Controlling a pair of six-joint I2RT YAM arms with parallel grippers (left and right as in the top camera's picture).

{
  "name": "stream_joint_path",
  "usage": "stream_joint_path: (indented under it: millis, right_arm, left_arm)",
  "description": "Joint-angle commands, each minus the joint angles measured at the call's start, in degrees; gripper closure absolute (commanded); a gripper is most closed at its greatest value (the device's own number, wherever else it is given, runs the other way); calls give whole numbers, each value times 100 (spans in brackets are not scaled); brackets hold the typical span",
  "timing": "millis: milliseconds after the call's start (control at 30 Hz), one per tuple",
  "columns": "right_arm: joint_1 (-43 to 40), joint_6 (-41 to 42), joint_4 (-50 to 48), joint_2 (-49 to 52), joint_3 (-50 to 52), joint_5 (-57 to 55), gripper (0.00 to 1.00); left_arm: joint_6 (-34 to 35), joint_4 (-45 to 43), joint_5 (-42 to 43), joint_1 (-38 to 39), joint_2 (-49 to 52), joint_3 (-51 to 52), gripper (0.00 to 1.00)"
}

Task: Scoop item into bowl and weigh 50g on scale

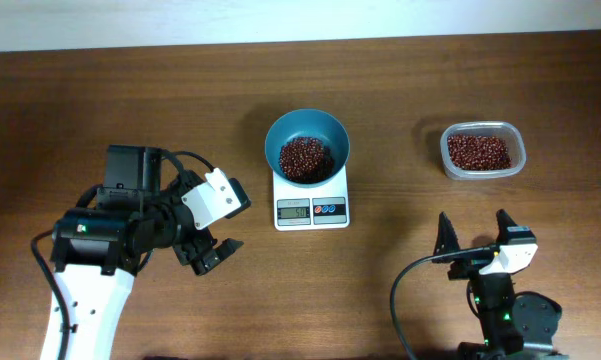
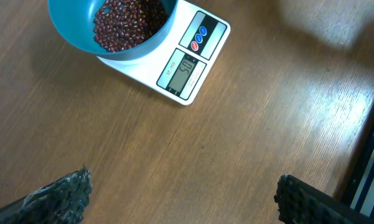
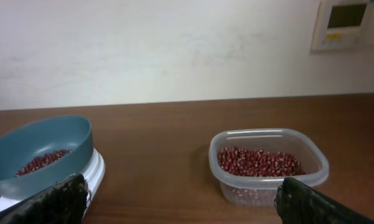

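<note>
Teal bowl (image 1: 280,135) on the rear of the white scale (image 1: 311,195) at mid-table, rim reaching past the scale's far edge, a heap of red-brown beans (image 1: 305,158) in its bottom. Display (image 1: 294,211) and 3 round buttons (image 1: 326,210) uncovered along the scale's near edge. More beans in a clear tub (image 1: 518,152) to the right, well apart from the scale, bare wood between them.

Left gripper (image 1: 212,252) near-left of the scale, jaws spread wide, gripping nothing. Right gripper (image 1: 472,216) close to the table's near edge, in front of the tub, jaws equally wide, nothing between them. Broad bare stretches of table (image 1: 100,90) along the far edge, at the left, and between the 2 arms.

From overhead only: both arms and the whole layout at once. From the left wrist only: display digits and the red and blue buttons at close range, digits not surely readable, no tub in view. From the right wrist only: bowl and tub side-on, the table's far edge against a pale wall (image 3: 149,50), a wall panel (image 3: 348,22) at upper right, scale display hidden.
</note>
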State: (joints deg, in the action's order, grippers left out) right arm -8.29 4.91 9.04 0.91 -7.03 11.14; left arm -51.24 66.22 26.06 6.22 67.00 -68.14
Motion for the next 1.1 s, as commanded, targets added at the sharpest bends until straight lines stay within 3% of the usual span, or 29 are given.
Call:
stream_joint_path:
  millis: [0,200,733,833,1067]
  right_arm:
    - [52,160,-151,-70,210,-46,1]
    - [57,157,-909,-70,671,-2,1]
    - [229,81,-503,-70,671,-107,1]
    - [229,-474,-518,-70,671,107,1]
    - [227,-448,-540,-70,671,81,1]
  left_arm:
    - [-50,-9,0,-37,-37,7,1]
    - [-50,-9,0,-37,-37,7,1]
    - [-50,-9,0,-37,-37,7,1]
    - [-50,-9,0,-37,-37,7,1]
    - [-50,-9,0,-37,-37,7,1]
